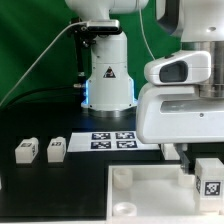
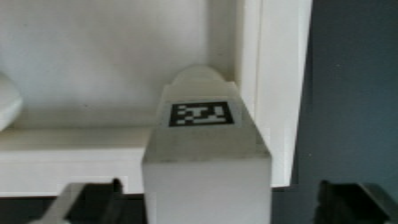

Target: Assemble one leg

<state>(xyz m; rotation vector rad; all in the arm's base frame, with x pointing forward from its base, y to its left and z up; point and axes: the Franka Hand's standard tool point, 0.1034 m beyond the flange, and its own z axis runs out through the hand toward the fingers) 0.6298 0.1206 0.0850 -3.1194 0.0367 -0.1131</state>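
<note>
My gripper (image 1: 203, 160) is at the exterior view's right, closing on a leg (image 1: 210, 180), a white block with a square marker tag on its face. The leg stands at the right part of the large white tray-like piece (image 1: 140, 200). In the wrist view the leg (image 2: 201, 140) fills the middle between the dark fingers (image 2: 89, 205), at my gripper (image 2: 205, 208), and its far tip lies by the tray piece's raised rim (image 2: 249, 50). Two more legs (image 1: 26, 150) (image 1: 56, 149) lie on the black table at the exterior view's left.
The marker board (image 1: 112, 140) lies flat in the middle of the table, in front of the robot base (image 1: 107, 80). A green backdrop stands behind. A round corner socket (image 1: 122, 176) shows at the tray piece's near left corner.
</note>
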